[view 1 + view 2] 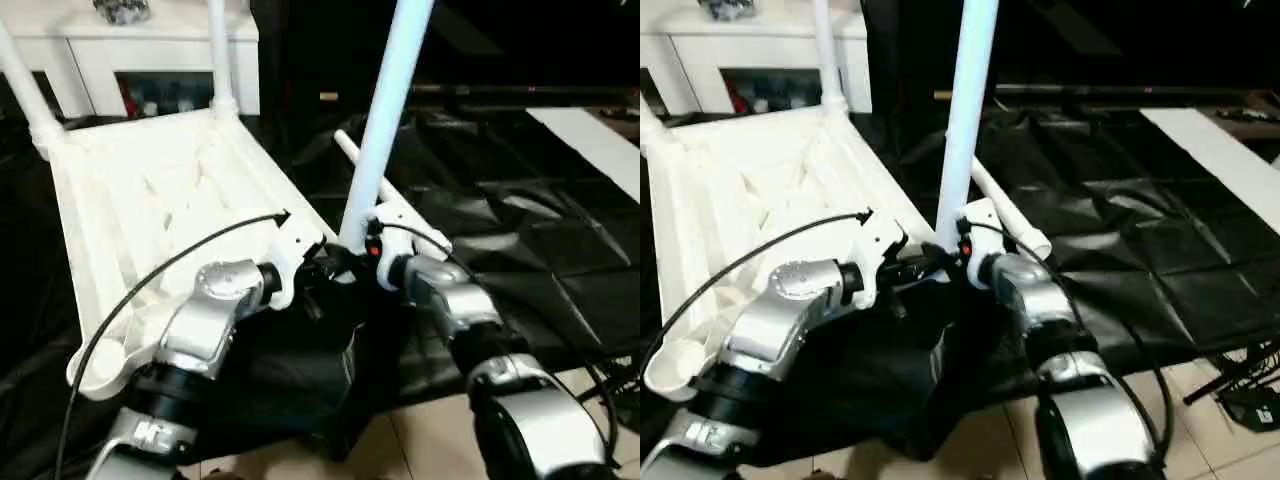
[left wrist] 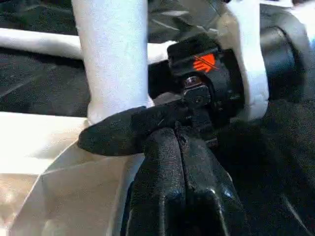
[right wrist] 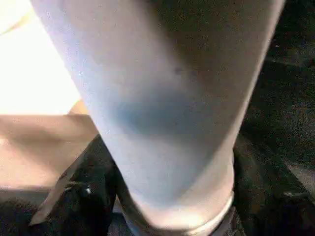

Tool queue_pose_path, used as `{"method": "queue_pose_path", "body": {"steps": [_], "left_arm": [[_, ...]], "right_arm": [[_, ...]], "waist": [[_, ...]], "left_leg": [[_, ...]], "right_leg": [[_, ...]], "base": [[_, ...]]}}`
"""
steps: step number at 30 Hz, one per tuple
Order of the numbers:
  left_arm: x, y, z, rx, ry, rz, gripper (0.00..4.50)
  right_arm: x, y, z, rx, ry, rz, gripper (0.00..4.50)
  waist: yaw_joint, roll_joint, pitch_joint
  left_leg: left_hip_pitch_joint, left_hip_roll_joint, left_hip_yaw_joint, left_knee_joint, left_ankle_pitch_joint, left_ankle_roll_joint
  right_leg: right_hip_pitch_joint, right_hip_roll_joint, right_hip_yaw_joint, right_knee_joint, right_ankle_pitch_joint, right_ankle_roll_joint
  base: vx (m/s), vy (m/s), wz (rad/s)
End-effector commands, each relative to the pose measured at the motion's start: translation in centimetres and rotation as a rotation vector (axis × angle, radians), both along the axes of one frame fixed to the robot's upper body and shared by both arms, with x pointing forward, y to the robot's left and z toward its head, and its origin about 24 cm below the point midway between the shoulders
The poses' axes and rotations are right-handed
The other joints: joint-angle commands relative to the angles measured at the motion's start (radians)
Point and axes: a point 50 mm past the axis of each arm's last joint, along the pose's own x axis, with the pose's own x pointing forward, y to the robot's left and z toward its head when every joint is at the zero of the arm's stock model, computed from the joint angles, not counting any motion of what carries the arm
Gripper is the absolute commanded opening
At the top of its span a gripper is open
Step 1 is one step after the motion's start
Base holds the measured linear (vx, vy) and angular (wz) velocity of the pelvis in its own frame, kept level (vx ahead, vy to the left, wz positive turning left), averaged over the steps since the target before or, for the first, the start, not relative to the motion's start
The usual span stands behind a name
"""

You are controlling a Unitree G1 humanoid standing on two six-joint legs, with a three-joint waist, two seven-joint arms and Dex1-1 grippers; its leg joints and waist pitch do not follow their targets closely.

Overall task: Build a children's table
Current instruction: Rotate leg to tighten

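Left gripper (image 2: pixel 167 147), its two black fingers pressed together with nothing between them, sits at the near right corner of the upturned table top (image 1: pixel 150 215), beside the base of the upright leg (image 1: pixel 385 110). That top lies ribbed side up on the black sheet (image 1: pixel 530 230), two legs already standing in its far corners and the near left socket (image 1: pixel 100 365) open. Just right, the right gripper (image 1: pixel 368 245) meets the upright leg's base with a finger (image 2: pixel 123 130) against it; whether it clasps the leg cannot be told. Both silver forearms reach forward and converge at this corner. Another leg (image 1: pixel 1010 215) lies on the sheet behind. Farther right, the sheet is bare.
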Motion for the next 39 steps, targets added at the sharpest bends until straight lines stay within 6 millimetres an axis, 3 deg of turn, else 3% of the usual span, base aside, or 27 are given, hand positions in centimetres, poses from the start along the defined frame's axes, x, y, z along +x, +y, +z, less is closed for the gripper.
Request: {"method": "queue_pose_path", "body": {"steps": [1, 2, 5, 8, 12, 16, 18, 22, 25, 26, 28, 29, 31, 36, 39], "left_arm": [[-0.4, -1.8, 0.8, -0.026, -0.026, -0.058, 0.00], [-0.4, -1.7, 0.8, -0.023, -0.025, -0.049, 0.00], [-0.3, -1.5, 0.9, -0.009, -0.033, -0.039, 0.00], [-0.2, -1.0, 1.1, 0.028, -0.063, -0.059, 0.00], [0.1, -0.1, 1.3, 0.064, -0.092, -0.049, 0.00], [0.5, 2.4, 2.4, 0.087, -0.122, -0.028, 0.00], [0.2, 3.5, 2.7, 0.095, -0.119, -0.059, 0.00], [-0.5, 5.8, 3.3, 0.097, -0.108, -0.111, 0.00], [-0.4, 6.4, 3.5, 0.098, -0.103, -0.103, 0.00], [0.4, 7.7, 3.8, 0.131, -0.127, -0.026, 0.00], [0.7, 8.2, 3.9, 0.146, -0.136, 0.011, 0.00], [1.8, 9.7, 4.2, 0.194, -0.157, 0.141, 0.00], [2.2, 10.5, 4.4, 0.215, -0.162, 0.204, 0.00], [3.4, 15.7, 5.1, 0.424, -0.221, 0.538, 0.00], [3.5, 16.7, 5.2, 0.459, -0.229, 0.595, 0.00]], "right_arm": [[-1.0, 1.1, -1.7, -0.018, 0.089, 0.038, 3.57], [-0.9, 1.2, -1.6, -0.031, 0.076, 0.045, 3.67], [-0.7, 0.9, -1.3, -0.045, 0.035, 0.064, 3.67], [-0.6, 0.3, -0.7, -0.028, -0.004, 0.092, 3.67], [-0.6, -0.7, -0.2, -0.020, -0.045, 0.107, 3.67], [-0.9, -3.1, 0.4, -0.010, -0.105, 0.123, 3.67], [-1.1, -3.9, 0.7, 0.002, -0.135, 0.135, 3.67], [-1.6, -5.0, 1.5, 0.035, -0.181, 0.161, 3.67], [-1.8, -5.2, 1.6, 0.047, -0.188, 0.177, 3.67], [-2.2, -5.2, 1.9, 0.056, -0.199, 0.220, 3.67], [-2.4, -5.2, 2.0, 0.058, -0.204, 0.238, 3.67], [-3.2, -5.1, 2.4, 0.068, -0.207, 0.302, 3.67], [-3.6, -5.1, 2.5, 0.076, -0.204, 0.337, 3.67], [-4.9, -5.2, 1.9, 0.013, -0.123, 0.395, 3.67], [-4.8, -5.3, 1.5, -0.017, -0.103, 0.365, 3.67]], "waist": [[0.003, 0.009, -0.053], [0.004, 0.005, -0.053], [0.003, 0.006, -0.055], [0.004, 0.006, -0.056], [0.006, 0.009, -0.061], [0.012, 0.012, -0.069], [0.010, 0.015, -0.068], [0.016, 0.015, -0.066], [0.013, 0.017, -0.062], [0.014, 0.017, -0.061], [0.014, 0.016, -0.060], [0.016, 0.025, -0.062], [0.016, 0.020, -0.063], [0.014, 0.019, -0.063], [0.011, 0.020, -0.064]], "left_leg": [[0.012, 0.015, -0.015, -0.073, -0.339, -0.031], [0.012, 0.015, -0.016, -0.073, -0.339, -0.030], [0.012, 0.014, -0.015, -0.073, -0.352, -0.032], [0.008, 0.016, -0.015, -0.074, -0.323, -0.022], [0.005, 0.015, -0.013, -0.072, -0.259, -0.012], [0.007, 0.014, -0.009, -0.065, -0.166, 0.019], [0.008, 0.013, -0.007, -0.062, -0.140, 0.034], [0.011, 0.015, -0.004, -0.064, -0.147, 0.034], [0.013, 0.015, -0.004, -0.068, -0.187, 0.014], [0.013, 0.015, -0.005, -0.070, -0.210, 0.006], [0.012, 0.015, -0.008, -0.072, -0.228, -0.001], [0.016, 0.015, -0.009, -0.071, -0.237, -0.008], [0.012, 0.014, -0.011, -0.072, -0.228, -0.003], [0.010, 0.013, -0.013, -0.069, -0.212, 0.004], [0.013, 0.012, -0.012, -0.068, -0.208, -0.007]], "right_leg": [[0.028, -0.049, 0.043, -0.109, -0.335, -0.147], [0.027, -0.049, 0.042, -0.108, -0.334, -0.146], [0.026, -0.049, 0.043, -0.109, -0.337, -0.144], [0.029, -0.047, 0.044, -0.103, -0.277, -0.152], [0.038, -0.044, 0.043, -0.092, -0.171, -0.176], [0.046, -0.039, 0.042, -0.076, 0.002, -0.212], [0.047, -0.039, 0.042, -0.073, 0.036, -0.234], [0.046, -0.040, 0.043, -0.072, 0.027, -0.243], [0.043, -0.039, 0.043, -0.078, -0.028, -0.237], [0.043, -0.038, 0.043, -0.082, -0.058, -0.226], [0.044, -0.039, 0.043, -0.086, -0.089, -0.207], [0.042, -0.038, 0.043, -0.086, -0.093, -0.199], [0.047, -0.036, 0.042, -0.085, -0.074, -0.188], [0.045, -0.038, 0.041, -0.083, -0.062, -0.191], [0.041, -0.038, 0.042, -0.084, -0.073, -0.198]], "base": [[0.000, 0.000, 0.00], [0.000, 0.000, 0.00], [0.000, 0.000, 0.00], [0.000, 0.000, 0.00], [0.000, 0.000, 0.00], [0.000, 0.000, 0.00], [0.000, 0.000, 0.00], [0.000, 0.000, 0.00], [0.000, 0.000, 0.00], [0.000, 0.000, 0.00], [0.000, 0.000, 0.00], [0.000, 0.000, 0.00], [0.000, 0.000, 0.00], [0.000, 0.000, 0.00], [0.000, 0.000, 0.00]]}}
